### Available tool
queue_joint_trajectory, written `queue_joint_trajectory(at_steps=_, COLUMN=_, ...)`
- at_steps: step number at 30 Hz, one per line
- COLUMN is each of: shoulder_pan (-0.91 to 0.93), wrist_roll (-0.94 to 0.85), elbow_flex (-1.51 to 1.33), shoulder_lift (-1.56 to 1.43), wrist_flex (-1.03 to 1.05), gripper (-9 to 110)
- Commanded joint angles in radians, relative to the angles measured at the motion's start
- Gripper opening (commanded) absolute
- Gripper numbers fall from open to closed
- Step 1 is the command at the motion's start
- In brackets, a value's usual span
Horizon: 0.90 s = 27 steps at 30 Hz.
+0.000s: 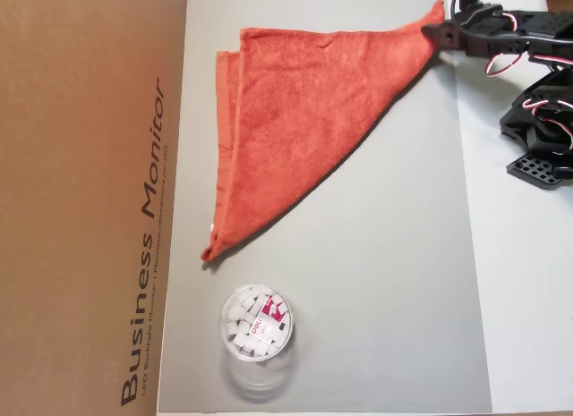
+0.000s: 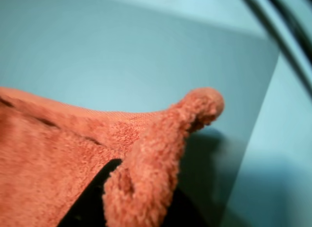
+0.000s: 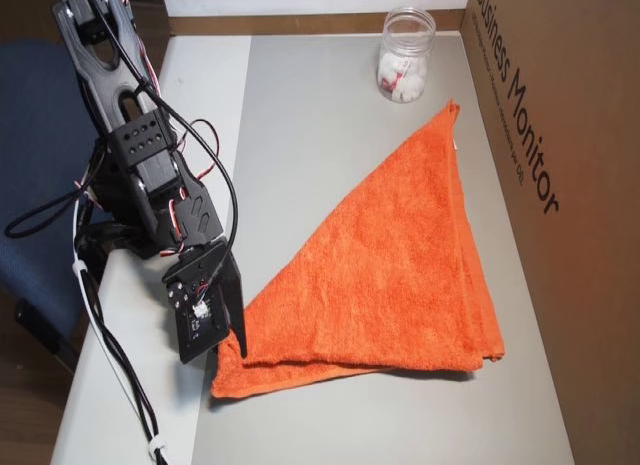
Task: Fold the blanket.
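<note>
The blanket is an orange-red terry towel lying folded into a triangle on the grey mat. In both overhead views my gripper sits at one pointed corner of the blanket, at the mat's edge nearest the arm. There the gripper is shut on that corner. The wrist view shows the pinched corner bunched and curled up over a black finger.
A small clear round tub with white pieces inside stands on the mat beyond the blanket's far tip. A large cardboard box walls off one long side. The arm's base and cables occupy the white table edge.
</note>
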<state>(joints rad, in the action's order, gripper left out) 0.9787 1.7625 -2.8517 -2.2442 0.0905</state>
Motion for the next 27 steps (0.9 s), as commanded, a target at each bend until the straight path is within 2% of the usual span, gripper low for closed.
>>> queue_joint_trajectory(at_steps=1, shoulder_pan=-0.017, wrist_roll=-0.011, elbow_flex=0.130, shoulder_lift=-0.020, wrist_flex=-0.018, gripper=0)
queue_joint_trajectory(at_steps=13, shoulder_pan=-0.121, wrist_roll=-0.015, elbow_flex=0.403, shoulder_lift=-0.020, wrist_flex=-0.018, gripper=0)
queue_joint_trajectory(at_steps=27, shoulder_pan=-0.405, wrist_roll=-0.020, elbow_flex=0.646, shoulder_lift=0.000, wrist_flex=-0.018, gripper=0)
